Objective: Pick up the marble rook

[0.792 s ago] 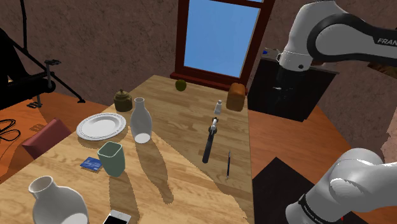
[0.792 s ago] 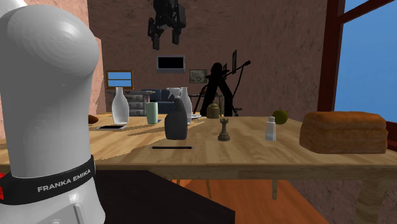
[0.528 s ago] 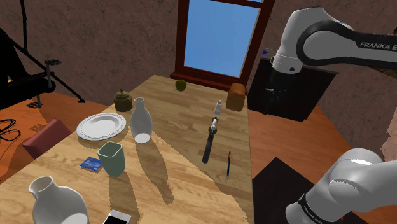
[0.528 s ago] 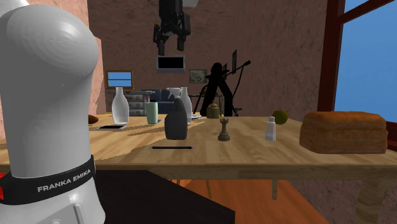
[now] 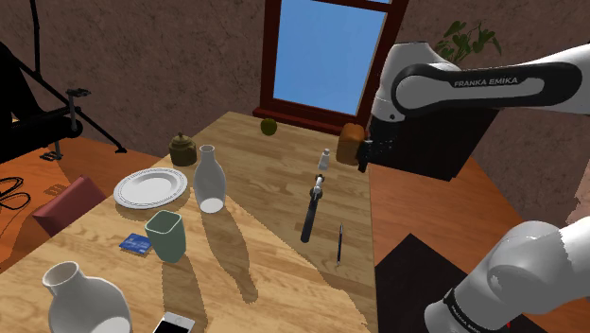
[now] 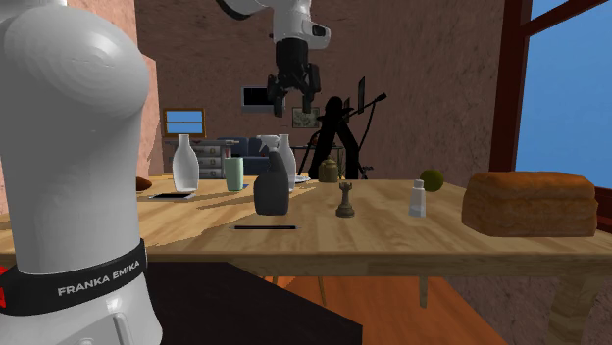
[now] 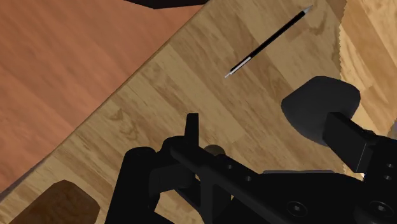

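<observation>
Black fingers [image 6: 277, 95] of the claw [image 6: 293, 100] stand apart and clasp nothing, high above the wooden table [image 6: 392, 245]. Well below the claw and slightly to one side, the dark rook [image 6: 344, 199] stands upright on the table. Just beside the rook stands a dark bottle [image 5: 309, 214]. Past the bottle is a thin black pen [image 7: 270, 41], and farther from the claw a brown loaf [image 6: 530, 204].

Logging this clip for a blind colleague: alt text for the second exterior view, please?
The black gripper hangs open high above a wooden table, up and left of the small dark rook standing upright on it. A brown loaf sits at the view's right.
</observation>
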Available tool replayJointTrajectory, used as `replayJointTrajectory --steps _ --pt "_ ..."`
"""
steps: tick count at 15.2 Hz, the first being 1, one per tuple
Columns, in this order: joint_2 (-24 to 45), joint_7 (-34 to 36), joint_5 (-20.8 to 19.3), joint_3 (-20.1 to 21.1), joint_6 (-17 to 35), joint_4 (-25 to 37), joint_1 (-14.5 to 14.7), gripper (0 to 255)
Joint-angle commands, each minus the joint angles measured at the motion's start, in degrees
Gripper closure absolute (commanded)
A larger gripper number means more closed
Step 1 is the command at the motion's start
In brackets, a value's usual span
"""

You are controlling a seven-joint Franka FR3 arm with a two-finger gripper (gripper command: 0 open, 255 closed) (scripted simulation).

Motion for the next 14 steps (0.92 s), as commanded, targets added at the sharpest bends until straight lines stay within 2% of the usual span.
replayJointTrajectory --steps 1,8,14 --pt "3.94 0.31 -0.32 0.0 3.9 0.38 -0.37 0" --pt "18.72 1.58 -1.73 -0.13 13.62 6.34 -1.48 0" --pt "31.7 2.75 -3.06 -0.58 19.31 14.4 -2.08 0"
